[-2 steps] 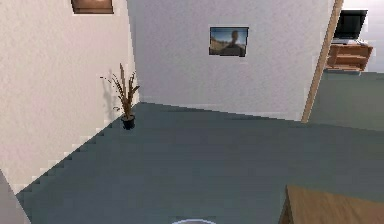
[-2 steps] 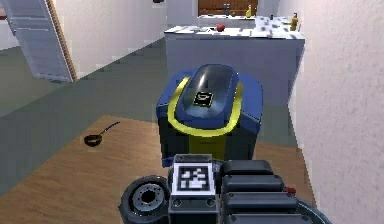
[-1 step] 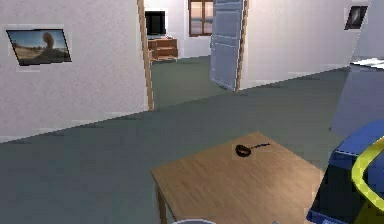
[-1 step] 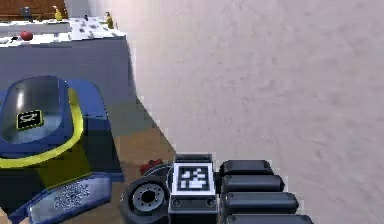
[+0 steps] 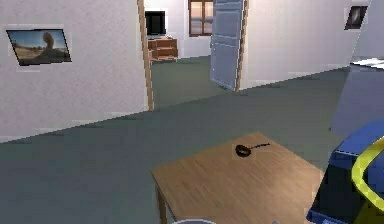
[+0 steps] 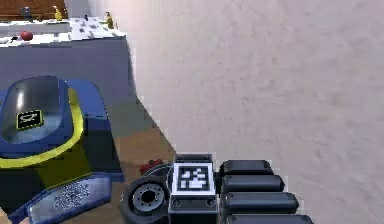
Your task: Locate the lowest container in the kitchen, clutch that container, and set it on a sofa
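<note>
A blue bin with a yellow rim [image 6: 45, 135] stands on the wooden table at the arm side view's left. Its corner also appears at the forward view's lower right as a blue and yellow bin [image 5: 358, 185]. The arm's dark segments [image 6: 255, 190] lie along the bottom edge, with one white marked square [image 6: 192, 179] on them. Left of the square sits the gripper's [image 6: 143, 199] dark round body, close to the bin's base. Its far end cannot be made out, so I cannot tell whether it holds anything. A small dark pan-like thing [image 5: 247, 150] lies on the wooden table [image 5: 215, 185].
A pale wall [image 6: 260, 80] lies close behind the arm. At the upper left stands a speckled counter [image 6: 75, 35] with small things on it. Ahead, an open door [image 5: 227, 40] leads to a room with a TV [image 5: 156, 24]. Pictures [image 5: 39, 45] hang on the walls. Grey floor [image 5: 120, 140] lies open ahead.
</note>
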Available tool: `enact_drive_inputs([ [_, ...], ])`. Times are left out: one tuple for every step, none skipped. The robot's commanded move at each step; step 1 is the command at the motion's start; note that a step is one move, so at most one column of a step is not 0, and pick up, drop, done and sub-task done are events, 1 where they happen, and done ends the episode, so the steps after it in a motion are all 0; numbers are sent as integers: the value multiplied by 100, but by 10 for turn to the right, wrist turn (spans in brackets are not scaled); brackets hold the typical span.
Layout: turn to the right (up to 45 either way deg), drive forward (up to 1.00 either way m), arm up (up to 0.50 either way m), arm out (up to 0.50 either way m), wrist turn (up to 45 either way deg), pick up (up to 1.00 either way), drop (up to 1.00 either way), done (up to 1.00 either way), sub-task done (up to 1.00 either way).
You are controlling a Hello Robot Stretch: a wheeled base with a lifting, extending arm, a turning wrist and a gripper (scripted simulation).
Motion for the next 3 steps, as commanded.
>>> enact_drive_inputs([
  [390,0,0,0,0,0,0,0,0],
  [300,0,0,0,0,0,0,0,0],
  [450,0,0,0,0,0,0,0,0],
])
